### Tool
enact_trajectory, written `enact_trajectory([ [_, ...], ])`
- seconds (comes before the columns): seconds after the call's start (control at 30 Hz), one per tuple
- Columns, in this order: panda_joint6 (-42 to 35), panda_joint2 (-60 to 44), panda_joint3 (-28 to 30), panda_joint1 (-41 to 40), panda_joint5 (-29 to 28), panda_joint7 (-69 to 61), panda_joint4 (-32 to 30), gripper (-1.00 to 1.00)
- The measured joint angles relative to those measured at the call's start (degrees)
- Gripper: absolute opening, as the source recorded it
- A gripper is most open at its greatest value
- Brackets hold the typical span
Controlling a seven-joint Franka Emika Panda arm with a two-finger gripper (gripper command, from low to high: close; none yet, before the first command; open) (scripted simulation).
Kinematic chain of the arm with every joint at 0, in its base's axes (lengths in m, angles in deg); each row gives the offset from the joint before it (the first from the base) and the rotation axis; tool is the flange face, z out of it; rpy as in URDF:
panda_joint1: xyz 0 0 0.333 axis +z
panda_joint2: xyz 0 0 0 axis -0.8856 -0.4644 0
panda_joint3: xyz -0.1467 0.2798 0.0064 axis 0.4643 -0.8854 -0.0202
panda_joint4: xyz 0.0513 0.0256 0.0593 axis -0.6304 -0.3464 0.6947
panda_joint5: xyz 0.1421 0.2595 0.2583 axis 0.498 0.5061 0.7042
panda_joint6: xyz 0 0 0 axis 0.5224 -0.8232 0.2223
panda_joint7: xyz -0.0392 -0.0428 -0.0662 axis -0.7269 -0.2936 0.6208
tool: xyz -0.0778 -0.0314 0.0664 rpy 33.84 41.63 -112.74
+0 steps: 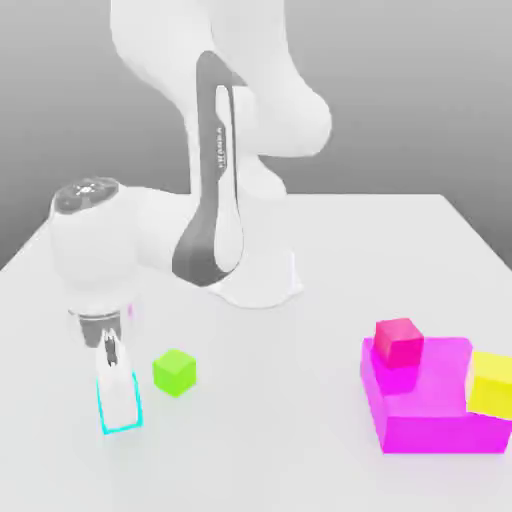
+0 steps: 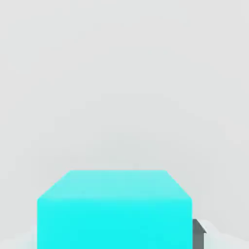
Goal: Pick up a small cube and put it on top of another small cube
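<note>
Tool closed on the cyan cube

The tool (image 1: 112,372) grips the cyan cube (image 1: 119,402) low over the counter (image 1: 280,440), near its front left corner; a green cube (image 1: 174,372) sits just beside, pink blocks (image 1: 425,400) well apart.

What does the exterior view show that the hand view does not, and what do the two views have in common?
Only in the exterior view: the white robot arm, the small green cube on the white table, and, toward that view's right, the large magenta block carrying a small pink-red cube, with a yellow cube against it. Only in the hand view: a dark grey finger pad right beside the cube's side. Both share the small cyan cube, with the gripper shut on it, and the table surface.
</note>
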Motion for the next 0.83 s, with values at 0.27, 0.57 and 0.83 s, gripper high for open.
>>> enact_trajectory([
  [0.27,-5.3,16.3,-1.2,0.3,1.3,-0.1,-11.1,-1.00],
  [0.57,-1.6,20.7,-4.2,-3.6,-5.1,4.7,-19.1,-1.00],
  [0.83,9.3,9.4,-3.9,-2.9,-3.8,3.9,-18.6,1.00],
])
